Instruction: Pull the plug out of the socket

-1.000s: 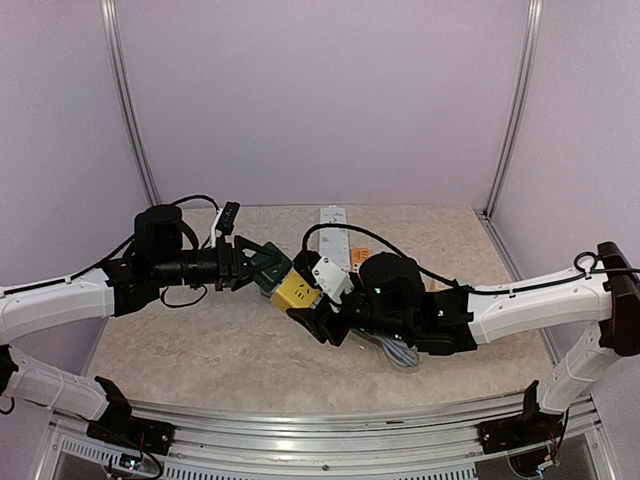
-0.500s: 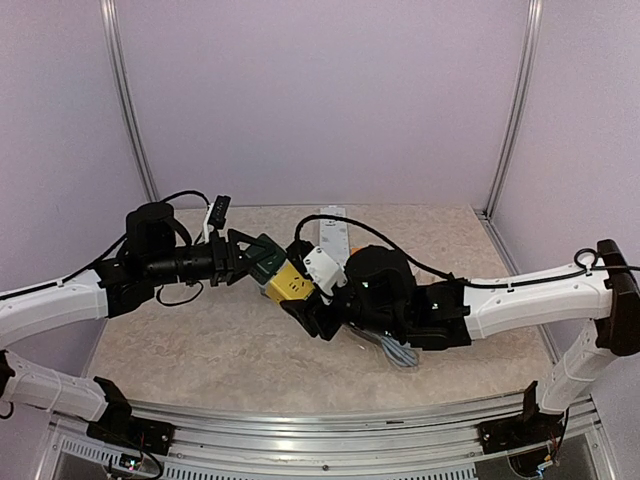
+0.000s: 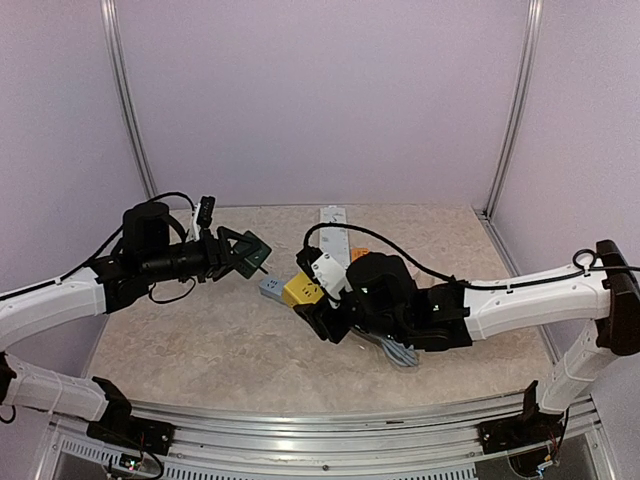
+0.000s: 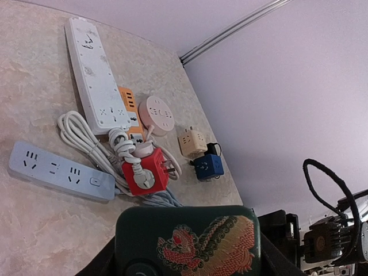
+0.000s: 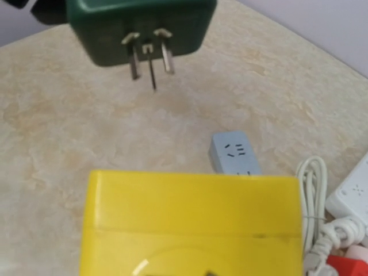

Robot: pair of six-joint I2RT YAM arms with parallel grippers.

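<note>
There are two arms over the table (image 3: 200, 340), and each one holds one thing. On the left, the left gripper (image 3: 232, 256) is shut on both sides of one green plug (image 3: 252, 250), and it holds the plug up in the air. In the left wrist view the plug has a red and gold dragon picture on its top side. In the right wrist view you can count three metal prongs (image 5: 148, 59) on the plug, all bare and pointing at the socket. There is a gap of air next, so the plug is out of the socket and does not touch it. After the gap comes one yellow socket (image 3: 298, 291), a box shape, up off the table. The right gripper (image 3: 312, 295) is closed on the yellow socket and holds it at its tip. More things lie on the table, and the left wrist view shows them best. There are two long strips: one grey-blue strip (image 4: 57, 169) and one white strip (image 4: 92, 80). Beside the white strip lies one orange block (image 4: 129, 103). White cords (image 4: 86, 138) lie in loops between the two strips. There are three small cubes: one red cube (image 4: 144, 172) with cord around it, one beige cube (image 4: 191, 142) and one blue cube (image 4: 208, 167). The beige and blue cubes sit just beside each other. One pink round socket (image 4: 157, 112) lies near the orange block.
</note>
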